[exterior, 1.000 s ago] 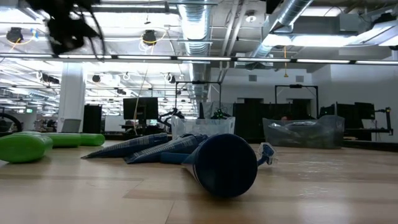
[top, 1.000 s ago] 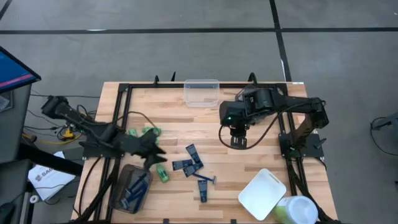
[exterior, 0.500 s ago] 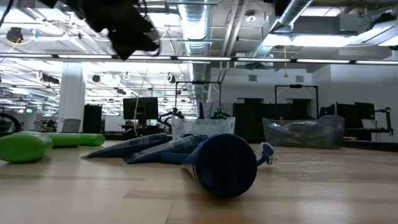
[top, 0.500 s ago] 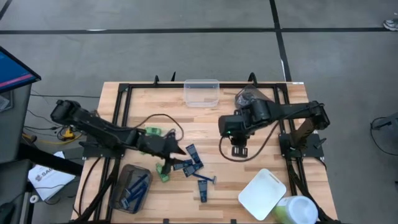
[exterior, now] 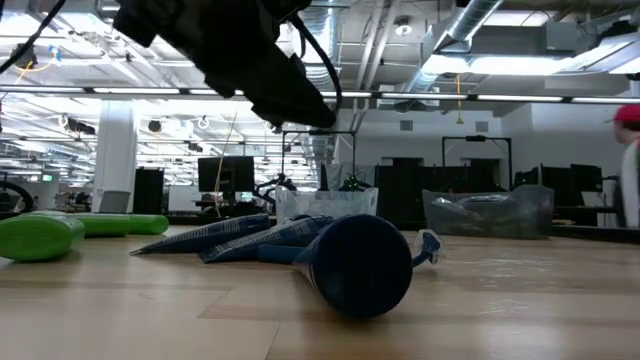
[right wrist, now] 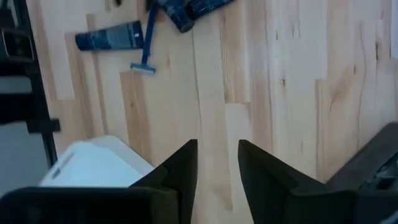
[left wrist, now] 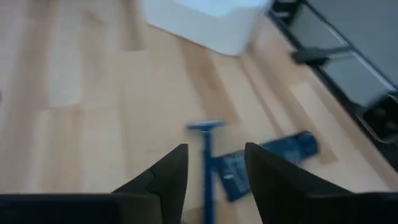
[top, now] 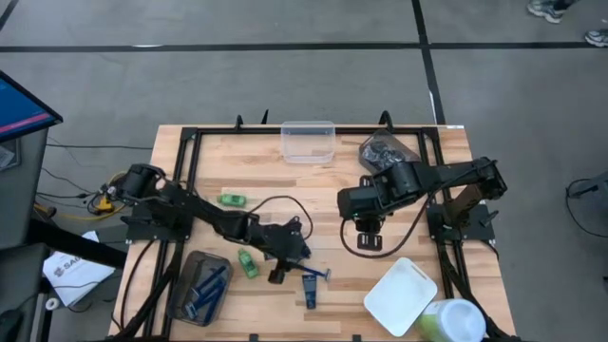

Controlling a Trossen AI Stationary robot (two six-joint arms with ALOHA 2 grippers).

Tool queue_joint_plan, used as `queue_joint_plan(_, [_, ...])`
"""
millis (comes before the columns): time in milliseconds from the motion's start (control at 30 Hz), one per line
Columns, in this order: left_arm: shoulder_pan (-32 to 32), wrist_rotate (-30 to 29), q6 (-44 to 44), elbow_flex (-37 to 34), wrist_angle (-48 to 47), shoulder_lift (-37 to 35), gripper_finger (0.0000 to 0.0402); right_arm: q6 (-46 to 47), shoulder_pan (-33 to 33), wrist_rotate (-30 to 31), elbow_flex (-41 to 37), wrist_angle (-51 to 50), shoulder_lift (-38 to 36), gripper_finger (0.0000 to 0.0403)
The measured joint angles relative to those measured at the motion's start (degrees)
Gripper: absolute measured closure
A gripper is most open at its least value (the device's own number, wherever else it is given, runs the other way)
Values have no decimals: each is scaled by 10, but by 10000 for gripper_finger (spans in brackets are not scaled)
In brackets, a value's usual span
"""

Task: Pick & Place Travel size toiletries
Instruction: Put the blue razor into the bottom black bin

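In the left wrist view the left gripper (left wrist: 214,177) has its fingers apart with nothing between them. The blue razor (left wrist: 206,163) lies straight ahead of the gap, its long axis pointing away from the fingers, head at the far end. A navy tube (left wrist: 267,158) lies just beside it. In the high view this is the lower centre of the desk (top: 285,176). The right gripper (top: 369,237) hangs at centre right, fingers narrowly apart and empty, farther from the razor.
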Motion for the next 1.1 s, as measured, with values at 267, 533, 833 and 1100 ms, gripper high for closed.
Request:
queue_joint_plan(267, [-1,6,73,1,5,38,257,27,-2,1,0,22,0,294])
queue_joint_plan(533, [-12,7,72,0,10,90,257,56,-2,1,0,55,0,294])
queue_joint_plan(833, [-14,3,68,1,14,127,257,58,-2,1,0,79,0,294])
queue_joint_plan(1100, [-14,-11,29,2,17,140,278,72,-2,1,0,80,0,294])
